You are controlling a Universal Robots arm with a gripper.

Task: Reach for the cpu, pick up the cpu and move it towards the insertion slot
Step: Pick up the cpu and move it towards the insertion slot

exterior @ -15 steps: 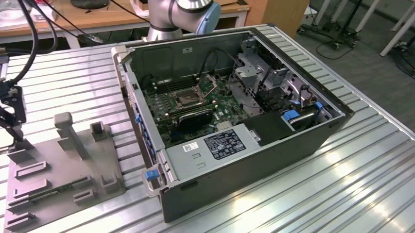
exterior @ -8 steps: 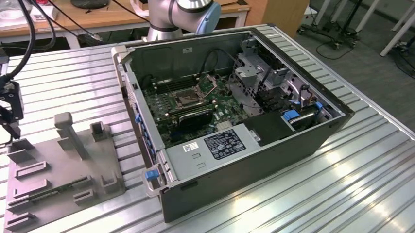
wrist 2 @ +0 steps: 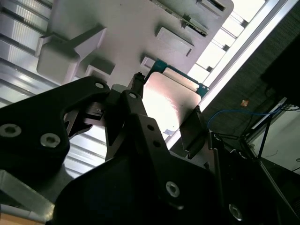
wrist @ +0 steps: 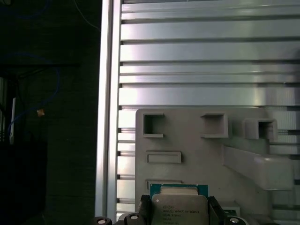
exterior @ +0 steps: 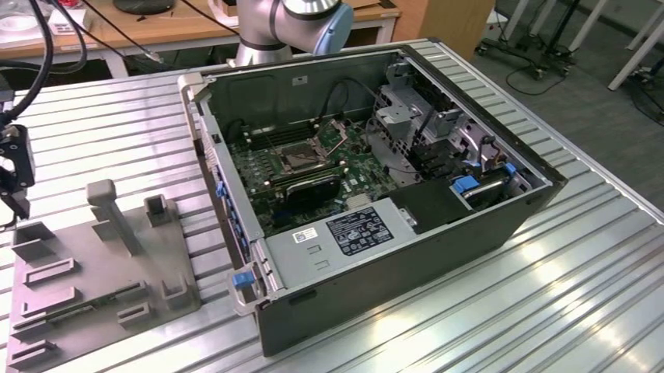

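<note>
Grip check: gripper (wrist 2: 166,101) jaws closed to chip width on opposite rims of cpu (wrist: 178,211), held over grey tray (wrist: 187,145). Looks light, stiff, slick-faced, fragile underneath; take by rims only, never the face. Well apart from tray: insertion slot (exterior: 294,158).

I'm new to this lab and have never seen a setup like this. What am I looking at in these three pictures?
This is a robot arm at a slatted metal table. The exterior view watches from off the arm: an open computer case, the insertion slot on its green board, a grey tray beside it. Both wrist views come from cameras riding on the arm; they show the gripper shut on the cpu, a small silver square, over the tray.
</note>
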